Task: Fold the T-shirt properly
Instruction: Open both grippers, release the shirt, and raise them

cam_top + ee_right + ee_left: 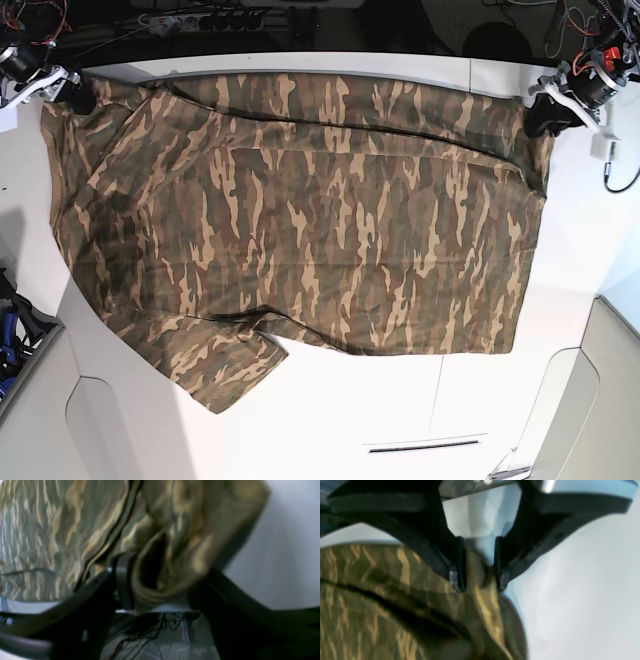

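Observation:
The camouflage T-shirt [320,230] lies spread flat across the white table [350,410], with one sleeve at the front left. My left gripper [545,115] is at the shirt's far right corner. In the left wrist view my left gripper [479,580] is part open around a fold of the T-shirt [370,592]. My right gripper [75,97] is at the far left corner. In the right wrist view my right gripper [162,582] is part open around a bunched wad of the T-shirt [50,530].
A power strip [200,18] and cables lie behind the table's far edge. Wiring and arm hardware [600,50] sit at the far right. A blue object [10,335] is beyond the left edge. Bare table shows along the front and right.

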You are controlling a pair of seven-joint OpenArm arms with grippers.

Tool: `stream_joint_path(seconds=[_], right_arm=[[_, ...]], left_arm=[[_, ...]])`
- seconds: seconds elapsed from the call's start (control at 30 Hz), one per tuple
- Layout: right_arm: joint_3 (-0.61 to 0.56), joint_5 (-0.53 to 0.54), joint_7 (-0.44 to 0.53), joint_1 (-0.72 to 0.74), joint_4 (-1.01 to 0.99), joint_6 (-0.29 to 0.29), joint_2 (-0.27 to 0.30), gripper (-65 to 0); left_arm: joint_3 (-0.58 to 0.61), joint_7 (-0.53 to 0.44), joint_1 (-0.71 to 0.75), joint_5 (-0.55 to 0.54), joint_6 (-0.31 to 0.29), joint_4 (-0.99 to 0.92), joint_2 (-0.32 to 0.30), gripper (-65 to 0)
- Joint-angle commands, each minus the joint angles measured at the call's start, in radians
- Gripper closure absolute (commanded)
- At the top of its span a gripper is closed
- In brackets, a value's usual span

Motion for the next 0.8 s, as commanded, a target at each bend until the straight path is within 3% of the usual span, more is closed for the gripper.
stream_joint_path(seconds=[0.0, 0.3, 0.4, 0.57, 0.77], right_arm=[[0.026, 0.016, 0.019, 0.0, 0.018, 0.003, 0.017, -30.4], [0.185, 0.015, 0.065, 0.08, 0.018, 0.003, 0.018, -30.4], [0.203, 0.014, 0.076, 0.122, 0.018, 0.003, 0.039, -30.4], [0.203, -0.045, 0.127, 0.208, 0.018, 0.003, 0.084, -30.4], [0.201, -0.072, 0.143, 0.318, 0.018, 0.002, 0.133, -30.4]], left_arm=[[-0.039, -0.018, 0.001, -0.031, -0.012, 0.016, -0.019, -21.1], [-0.224, -0.018, 0.0, -0.117, -0.012, 0.017, -0.02, -21.1], [-0.235, -0.018, -0.001, -0.12, -0.012, 0.017, -0.027, -22.0], [-0.235, -0.019, -0.049, -0.119, -0.012, 0.017, -0.034, -33.3], [-0.235, -0.019, -0.144, -0.118, -0.012, 0.016, -0.034, -33.2]])
